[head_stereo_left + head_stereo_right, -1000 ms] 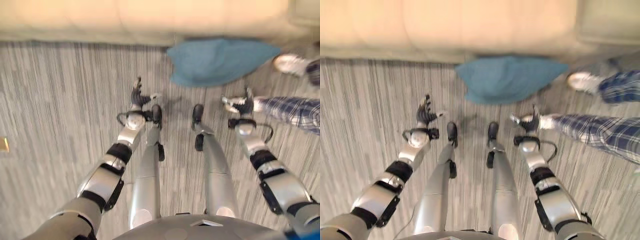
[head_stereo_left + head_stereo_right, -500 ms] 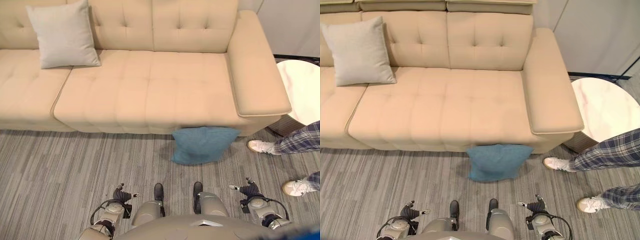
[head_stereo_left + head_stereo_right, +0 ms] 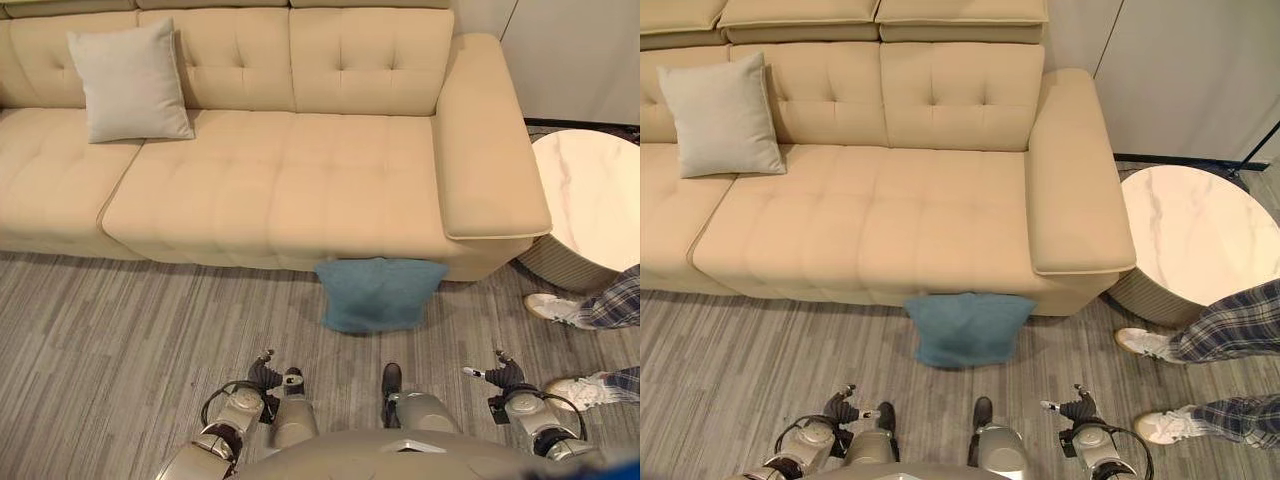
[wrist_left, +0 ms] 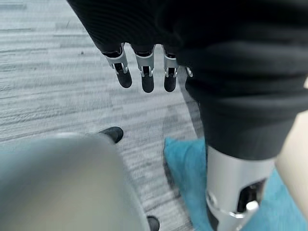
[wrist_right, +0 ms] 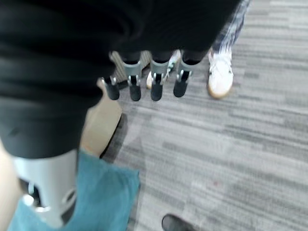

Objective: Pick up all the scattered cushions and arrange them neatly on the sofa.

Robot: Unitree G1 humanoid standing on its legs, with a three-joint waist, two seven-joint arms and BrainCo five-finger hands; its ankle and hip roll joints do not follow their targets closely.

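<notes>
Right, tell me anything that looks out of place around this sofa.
The blue cushion is off the sofa, lying on the carpet against its front edge near the right armrest. The grey cushion stands upright against the backrest, where it belongs. Both hands, left hand and right hand, hang open and hold nothing.

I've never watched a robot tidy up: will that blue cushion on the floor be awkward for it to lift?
Probably not heavy: the blue cushion looks limp and soft, sagging against the sofa front. It would likely flop and fold if gripped at one corner. Its woven cover looks unlikely to slip, and it shouldn't roll.
</notes>
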